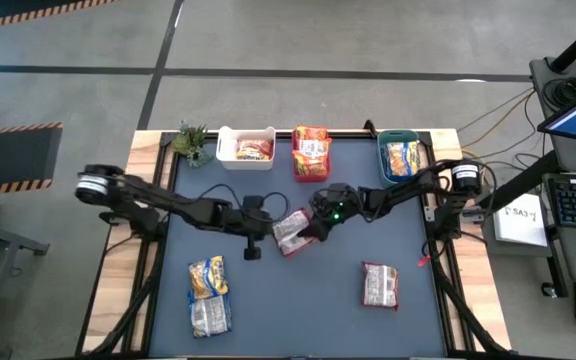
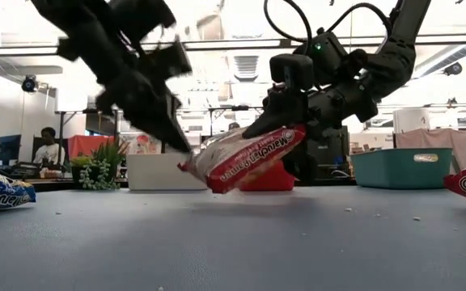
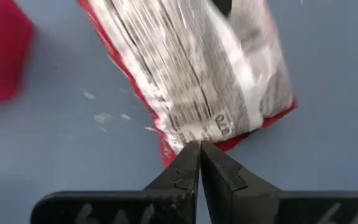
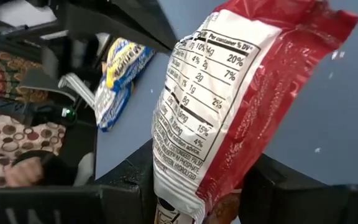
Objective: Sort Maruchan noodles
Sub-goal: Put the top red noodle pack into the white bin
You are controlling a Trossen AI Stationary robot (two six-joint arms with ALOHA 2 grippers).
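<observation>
Red-and-silver noodle packet [image 2: 245, 158] held tilted above table [image 1: 308, 300] centre. Right gripper [image 2: 294, 121] seen closed on one end; left gripper [image 3: 200, 163] pinched shut on opposite corner. Handover step judged underway. Next: left release required, then carry to far bins [image 1: 313, 152].

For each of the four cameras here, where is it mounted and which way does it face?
High: above the table, looking straight down; both arms show.
Low: at tabletop height, looking level into the room; both arms enter from above.
Left wrist: on the left arm, looking past the shut left hand at a red-and-white packet.
Right wrist: on the right arm; the right hand grips that packet.
Shared: all four show the same packet.
</observation>
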